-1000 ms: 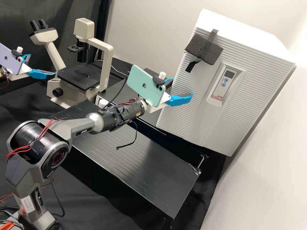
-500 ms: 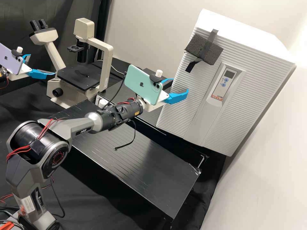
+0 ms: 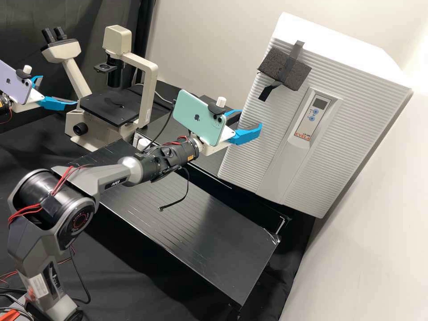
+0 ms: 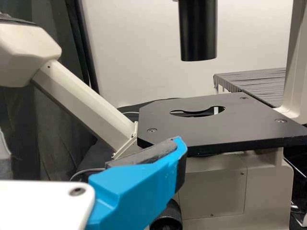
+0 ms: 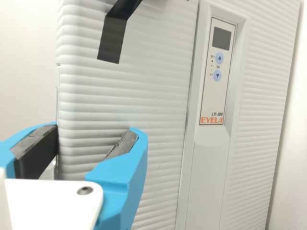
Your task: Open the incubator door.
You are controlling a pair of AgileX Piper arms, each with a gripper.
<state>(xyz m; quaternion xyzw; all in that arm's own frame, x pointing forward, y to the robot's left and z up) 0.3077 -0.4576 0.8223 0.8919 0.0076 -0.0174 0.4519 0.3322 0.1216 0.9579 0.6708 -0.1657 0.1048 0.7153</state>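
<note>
High view: incubator door (image 3: 249, 156) stood at right, shut. Right gripper (image 3: 251, 118) hung by its left edge, fingers wide. Left gripper (image 3: 59, 90) sat far left near microscope (image 3: 145, 89), fingers apart.

Left wrist view: one finger (image 4: 129, 191) in front of stage (image 4: 240, 124).

Right wrist view: door edge showed between wide fingers; touch unclear.

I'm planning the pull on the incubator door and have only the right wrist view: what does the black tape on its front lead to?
Observer: In the high view, the tape crosses a dark foam-like block on the incubator's front.
Operator: I also don't want the arms to clash. Where's the left claw?
Observer: The left claw is beside the microscope, away from the incubator.
</note>
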